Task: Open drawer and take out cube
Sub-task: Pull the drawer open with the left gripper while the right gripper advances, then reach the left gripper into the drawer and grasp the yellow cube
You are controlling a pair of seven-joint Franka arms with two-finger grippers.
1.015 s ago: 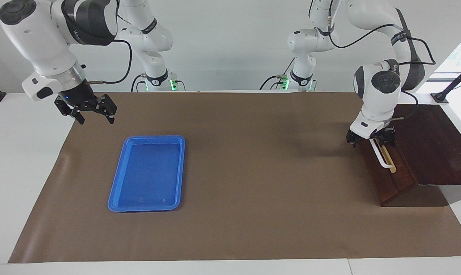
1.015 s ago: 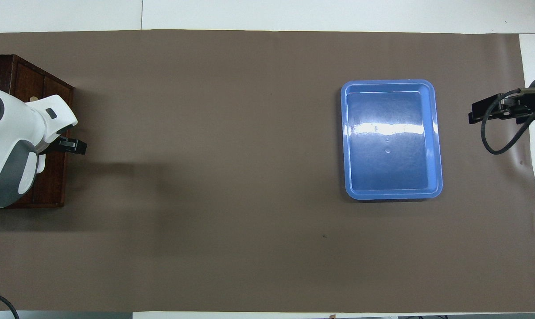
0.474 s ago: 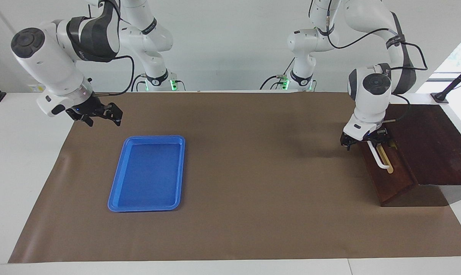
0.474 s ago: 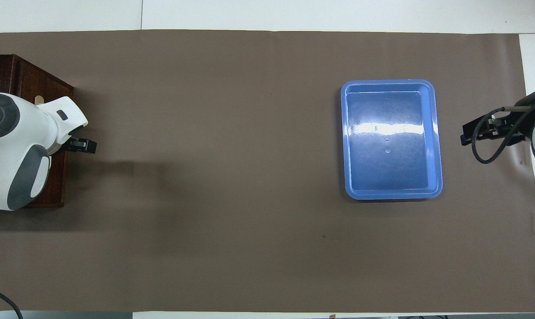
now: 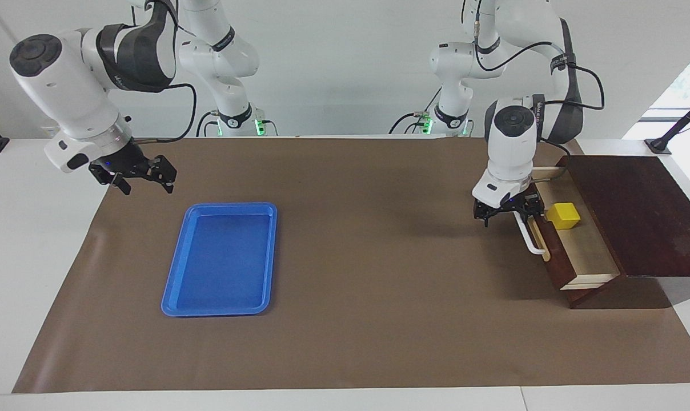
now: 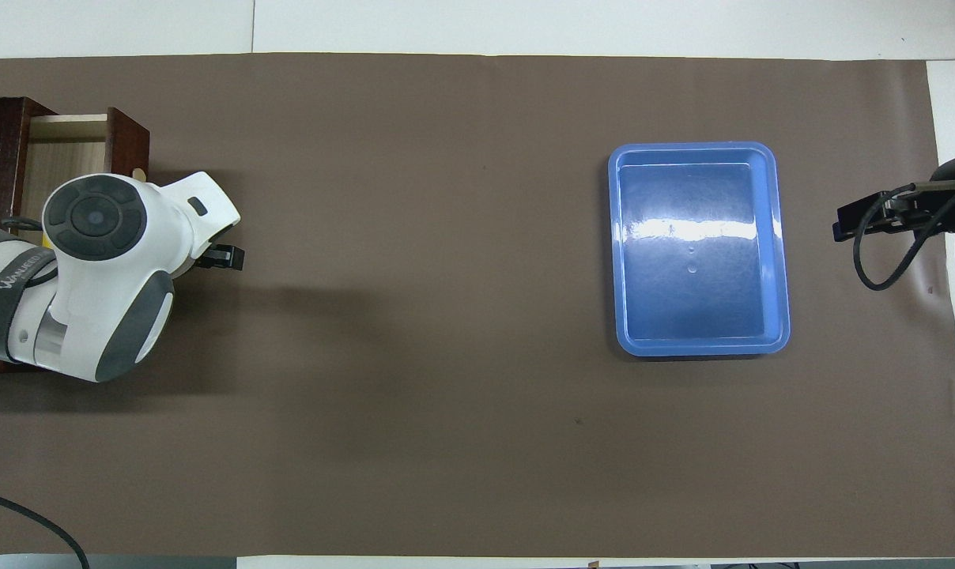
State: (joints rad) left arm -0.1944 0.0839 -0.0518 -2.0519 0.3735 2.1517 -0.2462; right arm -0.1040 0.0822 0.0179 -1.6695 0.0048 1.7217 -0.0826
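The drawer (image 5: pixel 586 251) stands pulled out of its dark wooden box (image 5: pixel 636 211) at the left arm's end of the table, with its pale inside showing. The yellow cube (image 5: pixel 563 216) sits inside it, near the middle of its length. My left gripper (image 5: pixel 509 212) is open at the white bar handle (image 5: pixel 529 237) at the drawer front. In the overhead view the left arm covers the cube and most of the drawer (image 6: pixel 58 150). My right gripper (image 5: pixel 145 178) is open and empty, waiting above the mat beside the tray.
A flat blue tray (image 5: pixel 222 258), empty, lies on the brown mat (image 5: pixel 379 285) toward the right arm's end; it also shows in the overhead view (image 6: pixel 697 249). White table surface borders the mat.
My left gripper has pulled the drawer out by its handle toward the right arm's end, uncovering the yellow cube. My right gripper has shifted slightly and stays above the mat.
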